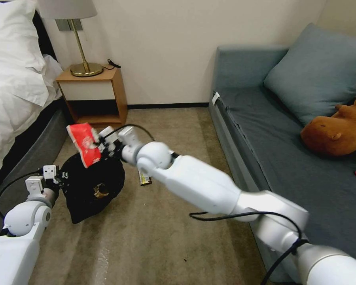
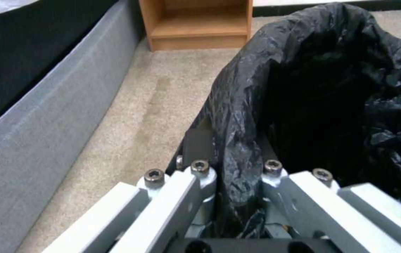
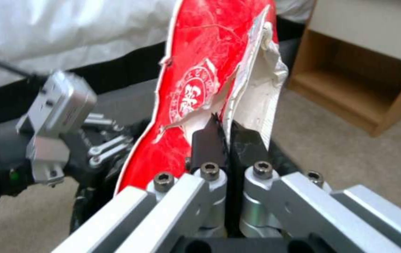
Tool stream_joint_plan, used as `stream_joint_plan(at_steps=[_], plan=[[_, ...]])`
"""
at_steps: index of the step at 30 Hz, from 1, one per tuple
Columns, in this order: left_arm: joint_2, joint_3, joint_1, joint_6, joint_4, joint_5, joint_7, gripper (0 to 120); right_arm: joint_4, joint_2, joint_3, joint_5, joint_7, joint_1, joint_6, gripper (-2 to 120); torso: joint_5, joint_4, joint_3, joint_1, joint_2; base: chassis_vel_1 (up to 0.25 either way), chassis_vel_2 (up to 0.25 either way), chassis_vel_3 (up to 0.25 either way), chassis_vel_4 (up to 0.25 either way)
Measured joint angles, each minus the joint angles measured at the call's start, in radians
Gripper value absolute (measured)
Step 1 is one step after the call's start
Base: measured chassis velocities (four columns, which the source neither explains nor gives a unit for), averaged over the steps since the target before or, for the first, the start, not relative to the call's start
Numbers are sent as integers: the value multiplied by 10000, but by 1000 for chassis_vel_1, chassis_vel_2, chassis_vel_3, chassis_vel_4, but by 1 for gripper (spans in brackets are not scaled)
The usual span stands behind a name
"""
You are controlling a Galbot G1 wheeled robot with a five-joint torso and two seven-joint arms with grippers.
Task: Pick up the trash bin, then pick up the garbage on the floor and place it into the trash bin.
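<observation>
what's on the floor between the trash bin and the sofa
In the head view, an olive-gold bar wrapper lies on the carpet between the trash bin and the sofa, partly under the right arm. The rest is bare carpet.

Red snack wrapper (image 1: 84, 144) with white print, silver-white inside; trash bin (image 1: 91, 186) liner black; carpet (image 1: 154, 233) beige; sofa (image 1: 288, 150) grey-blue.

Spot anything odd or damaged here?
The red snack wrapper pinched in the right gripper is torn open, its white lining showing. An olive-gold bar wrapper lies on the carpet beside the trash bin, which the left gripper grips by its rim.
</observation>
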Motion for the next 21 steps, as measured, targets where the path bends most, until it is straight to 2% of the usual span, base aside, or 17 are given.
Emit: stream_joint_plan(at_steps=[3, 8, 16, 18, 20, 21], plan=[[1, 4, -17, -20, 19, -30, 30, 4, -685, 383, -263, -448, -84, -254, 353, 0, 1, 3, 0, 0, 0, 0, 0, 0, 0], [-26, 23, -33, -27, 17, -125, 42, 4, -1242, 420, -426, -895, -65, -712, 620, 0, 1, -4, 0, 0, -1, 0, 0, 0, 0], [-106, 58, -17, 3, -16, -489, 71, 4, -1554, 390, -576, -1245, 38, -1180, 735, 0, 4, -2, 0, 0, 0, 0, 0, 0, 0], [-116, 57, -10, 3, -5, -484, 72, 4, -1567, 385, -595, -1268, 60, -1220, 735, 2, 4, -1, 0, 0, 0, 0, 0, 0, 0], [-132, 58, -9, 2, 58, -464, 94, 4, -1590, 378, -608, -1341, 94, -1288, 736, 14, 3, -1, 0, 0, 0, 0, 0, 0, 0], [-132, 58, -9, 2, 58, -464, 94, 4, -1590, 378, -608, -1341, 94, -1288, 736, 14, 3, -1, 0, 0, 0, 0, 0, 0, 0]])
